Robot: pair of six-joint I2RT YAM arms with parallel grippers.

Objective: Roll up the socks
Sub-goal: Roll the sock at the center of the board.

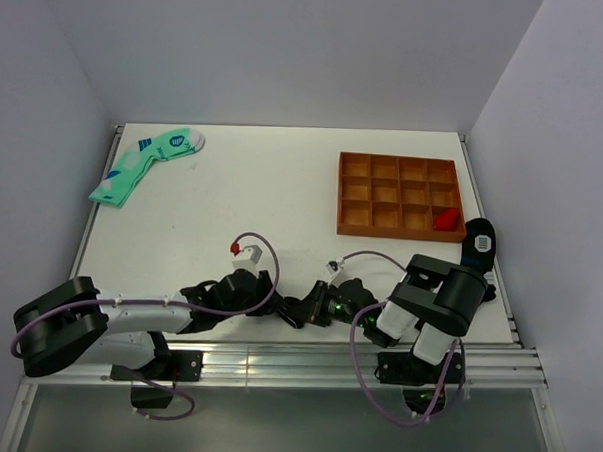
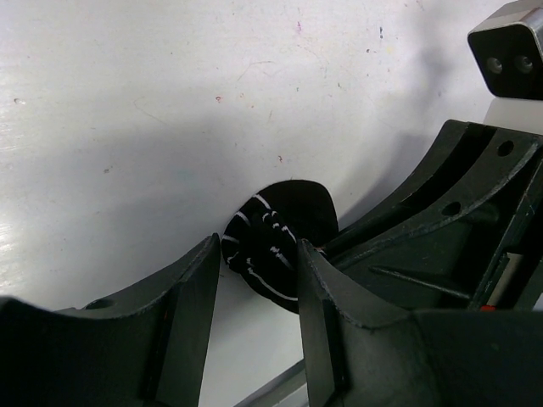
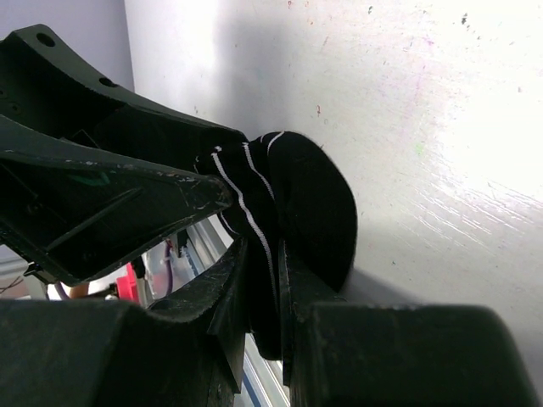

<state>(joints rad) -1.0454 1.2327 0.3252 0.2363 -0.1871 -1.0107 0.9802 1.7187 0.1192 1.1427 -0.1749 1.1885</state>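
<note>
A black sock with thin white stripes (image 1: 300, 312) is bunched into a roll near the table's front edge, between my two grippers. In the right wrist view, my right gripper (image 3: 263, 254) is shut on a fold of this sock (image 3: 314, 203). In the left wrist view, my left gripper (image 2: 259, 248) is open, its fingertips either side of the near end of the sock (image 2: 280, 229). My left gripper (image 1: 281, 307) and right gripper (image 1: 320, 305) almost touch. A second black sock (image 1: 479, 242) lies flat at the table's right edge.
Mint-green socks with blue marks (image 1: 144, 164) lie at the back left. An orange compartment tray (image 1: 401, 195) stands at the back right, with a red object (image 1: 445, 220) in its near right cell. The metal front rail (image 1: 306, 361) runs just in front of the grippers.
</note>
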